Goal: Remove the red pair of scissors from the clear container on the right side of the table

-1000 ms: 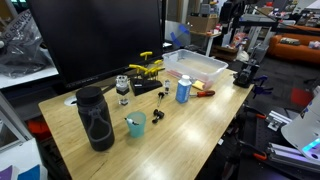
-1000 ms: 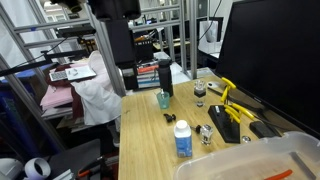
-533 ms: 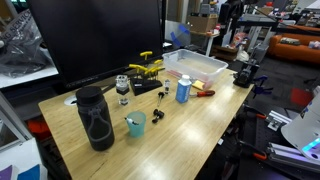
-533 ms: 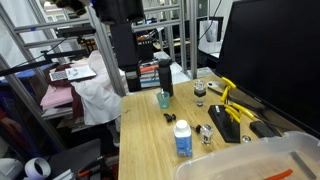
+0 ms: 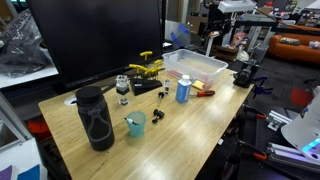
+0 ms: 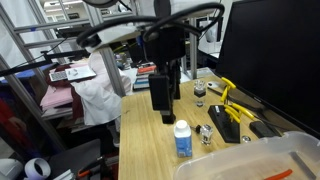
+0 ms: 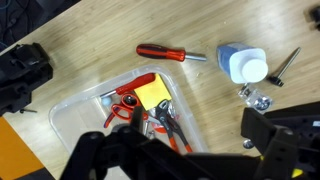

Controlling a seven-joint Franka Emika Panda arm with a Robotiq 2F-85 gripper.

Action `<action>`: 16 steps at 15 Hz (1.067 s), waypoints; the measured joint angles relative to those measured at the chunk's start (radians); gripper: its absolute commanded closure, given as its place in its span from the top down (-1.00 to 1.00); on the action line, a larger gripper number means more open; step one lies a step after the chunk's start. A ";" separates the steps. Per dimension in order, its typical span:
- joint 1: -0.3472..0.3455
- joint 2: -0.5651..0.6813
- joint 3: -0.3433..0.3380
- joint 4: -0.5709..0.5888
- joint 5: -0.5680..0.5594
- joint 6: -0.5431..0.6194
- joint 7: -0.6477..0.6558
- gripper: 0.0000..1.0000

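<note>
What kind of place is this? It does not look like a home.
Probably a robotics lab or workshop: a large dark monitor behind the table, metal frame racks in the background, and yellow-handled hex keys standing in a holder on it.

- table [image 5: 175, 135]: bears every item listed; runs from lower left to upper right in an exterior view.
- clear container [image 5: 197, 66]: at the table's upper-right end; lower centre-left in the wrist view.
- scissors [image 7: 122, 108]: inside the container, left of the pliers [image 7: 166, 124], below the note pad [image 7: 152, 92].
- screwdriver [image 7: 168, 52]: on the table outside the container, above it in the wrist view.
- bottle [image 7: 243, 64]: right of the screwdriver, on the table.
- cup [image 5: 135, 124]: lower centre of the exterior view, right of the flask [image 5: 95, 118].
</note>
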 measured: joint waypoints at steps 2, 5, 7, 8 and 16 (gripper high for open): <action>-0.021 0.044 -0.007 0.008 0.000 0.033 0.096 1.00; -0.019 0.054 -0.009 0.009 -0.001 0.036 0.104 1.00; -0.015 0.048 -0.009 0.009 -0.001 0.035 0.104 1.00; -0.015 0.048 -0.009 0.009 -0.001 0.035 0.104 1.00; -0.021 0.083 -0.043 0.010 0.111 0.060 0.159 1.00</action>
